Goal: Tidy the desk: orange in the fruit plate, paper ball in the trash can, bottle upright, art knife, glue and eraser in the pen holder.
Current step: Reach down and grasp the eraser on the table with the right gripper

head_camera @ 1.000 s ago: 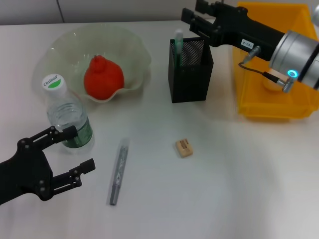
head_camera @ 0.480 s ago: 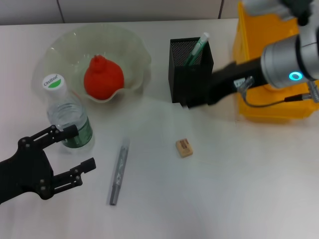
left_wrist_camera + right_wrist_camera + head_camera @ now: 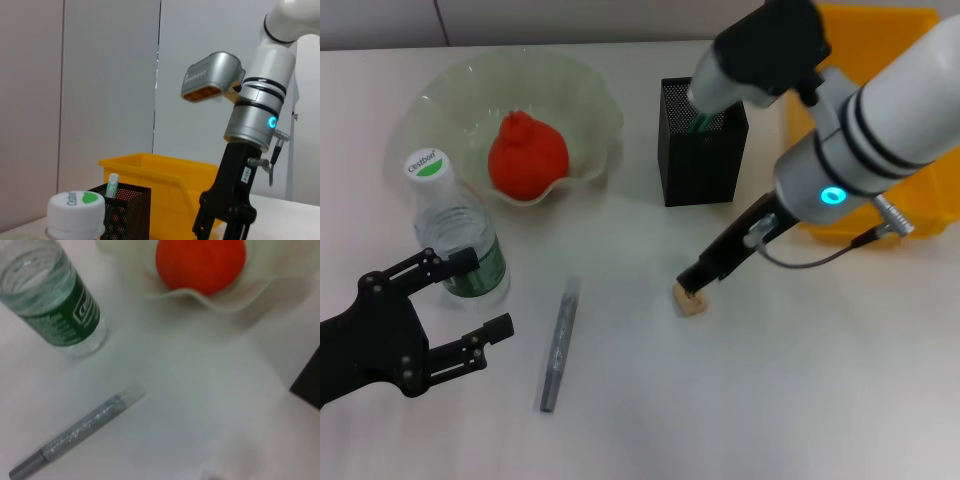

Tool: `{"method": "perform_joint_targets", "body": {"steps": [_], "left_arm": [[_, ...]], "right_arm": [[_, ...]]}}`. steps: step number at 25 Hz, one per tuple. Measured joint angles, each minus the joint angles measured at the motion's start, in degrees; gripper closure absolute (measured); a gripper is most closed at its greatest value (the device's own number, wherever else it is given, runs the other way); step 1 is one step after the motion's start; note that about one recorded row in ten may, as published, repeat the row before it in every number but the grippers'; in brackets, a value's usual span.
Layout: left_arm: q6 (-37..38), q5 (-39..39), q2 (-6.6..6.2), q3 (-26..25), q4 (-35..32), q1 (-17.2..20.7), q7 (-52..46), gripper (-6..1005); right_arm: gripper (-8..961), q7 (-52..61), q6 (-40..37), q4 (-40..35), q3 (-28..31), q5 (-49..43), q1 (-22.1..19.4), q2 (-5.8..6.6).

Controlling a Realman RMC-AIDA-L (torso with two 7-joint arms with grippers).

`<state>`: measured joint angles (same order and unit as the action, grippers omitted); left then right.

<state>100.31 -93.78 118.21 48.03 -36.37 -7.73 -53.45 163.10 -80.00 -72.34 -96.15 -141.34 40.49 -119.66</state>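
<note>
Now the right gripper point(image 3: 694, 288) has dropped from the pen holder point(image 3: 702, 150) onto the eraser point(image 3: 690, 300), centre frame; jaws' state unclear; left gripper point(image 3: 470, 310) spread, idle.

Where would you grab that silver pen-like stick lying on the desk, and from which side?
A fair guess: pinch the stick near its middle, coming straight down from above, fingers on its two long sides. It lies flat and slim on the desk, so only its sides can be pinched, and a middle grip should keep it from tipping. The open left gripper is nearest; the bottle stands close by.
</note>
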Motion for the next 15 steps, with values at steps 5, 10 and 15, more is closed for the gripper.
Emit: {"method": "perform_joint_targets", "body": {"steps": [5, 10, 15], "left_arm": [[0.01, 0.00, 0.00, 0.11, -0.03, -0.01, -0.07, 213], [0.01, 0.00, 0.00, 0.14, -0.02, -0.01, -0.07, 213], [0.01, 0.00, 0.00, 0.09, -0.02, 0.00, -0.07, 213]], "right_arm": [[306, 1.12, 1.82, 2.13, -2.38, -0.18, 1.26, -0.02], [318, 1.14, 3.92, 5.51, -2.91, -0.10, 2.61, -0.18], [330, 1.01, 5.86, 8.42, -5.05, 1.34, 3.83, -0.22]]}}
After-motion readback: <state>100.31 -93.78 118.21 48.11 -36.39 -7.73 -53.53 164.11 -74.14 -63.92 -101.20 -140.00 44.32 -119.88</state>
